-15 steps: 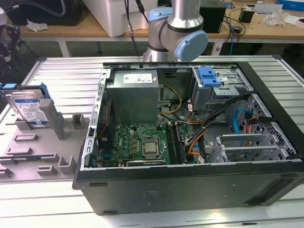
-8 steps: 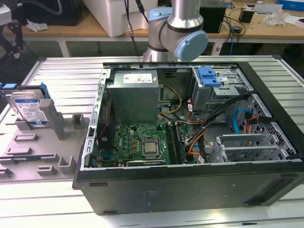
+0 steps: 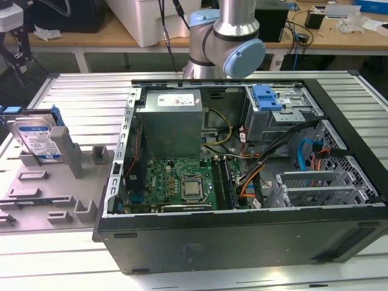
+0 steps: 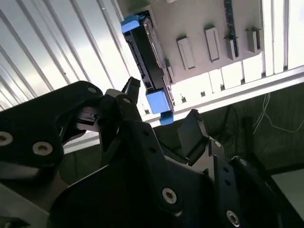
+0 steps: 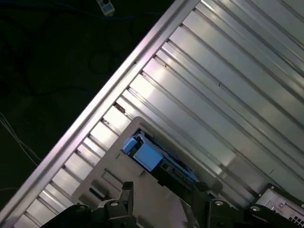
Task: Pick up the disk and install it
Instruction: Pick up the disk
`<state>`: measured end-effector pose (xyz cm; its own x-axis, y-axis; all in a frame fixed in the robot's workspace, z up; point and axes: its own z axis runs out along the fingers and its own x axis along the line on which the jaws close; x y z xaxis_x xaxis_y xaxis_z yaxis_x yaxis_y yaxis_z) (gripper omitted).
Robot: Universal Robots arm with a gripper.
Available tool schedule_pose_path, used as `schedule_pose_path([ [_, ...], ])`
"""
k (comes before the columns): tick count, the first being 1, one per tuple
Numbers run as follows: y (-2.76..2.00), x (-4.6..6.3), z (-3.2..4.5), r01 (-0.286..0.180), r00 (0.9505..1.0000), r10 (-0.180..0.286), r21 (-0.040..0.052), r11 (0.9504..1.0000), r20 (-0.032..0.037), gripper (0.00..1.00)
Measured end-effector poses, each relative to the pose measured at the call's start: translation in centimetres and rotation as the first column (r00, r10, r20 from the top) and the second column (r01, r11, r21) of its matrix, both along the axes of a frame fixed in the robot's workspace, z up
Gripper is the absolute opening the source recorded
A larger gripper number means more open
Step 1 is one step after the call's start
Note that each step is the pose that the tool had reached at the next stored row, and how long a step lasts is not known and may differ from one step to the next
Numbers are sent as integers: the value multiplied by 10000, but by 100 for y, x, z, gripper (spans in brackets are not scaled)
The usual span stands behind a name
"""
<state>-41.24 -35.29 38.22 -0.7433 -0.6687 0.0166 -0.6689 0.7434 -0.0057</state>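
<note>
Disk (image 3: pixel 37 138) stands upright in the grey holder (image 3: pixel 71 154) at the exterior view's left; hand (image 4: pixel 160 110) spread, empty, apart from it; approach wants fingers squared to its flat faces.

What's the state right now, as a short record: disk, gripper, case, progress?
disk: the disk stands on edge in the grey fixture, at the exterior view's left, outside the computer case
gripper: the gripper is open, holds nothing and is apart from the disk
case: top open, boards and cables exposed
progress: disk not yet picked up, not installed
</note>
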Motion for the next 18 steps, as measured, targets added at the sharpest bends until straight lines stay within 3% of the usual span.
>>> schedule_pose_path([
  [2,0,0,-5,-507,9987,507,-1,9987,0,60],
  [5,0,0,-11,-1250,9922,1250,0,9922,0,60],
  [9,0,0,-19,-2222,9750,2222,0,9750,0,60],
  [11,0,0,-23,-2670,9637,2670,0,9637,0,60],
  [12,0,0,-25,-2942,9557,2942,-1,9557,0,60],
  [14,0,0,-34,-3829,9238,3829,0,9238,0,60],
  [16,1,0,-41,-4434,8963,4434,-1,8963,0,60],
  [18,3,0,-45,-4761,8794,4761,0,8794,1,60],
])
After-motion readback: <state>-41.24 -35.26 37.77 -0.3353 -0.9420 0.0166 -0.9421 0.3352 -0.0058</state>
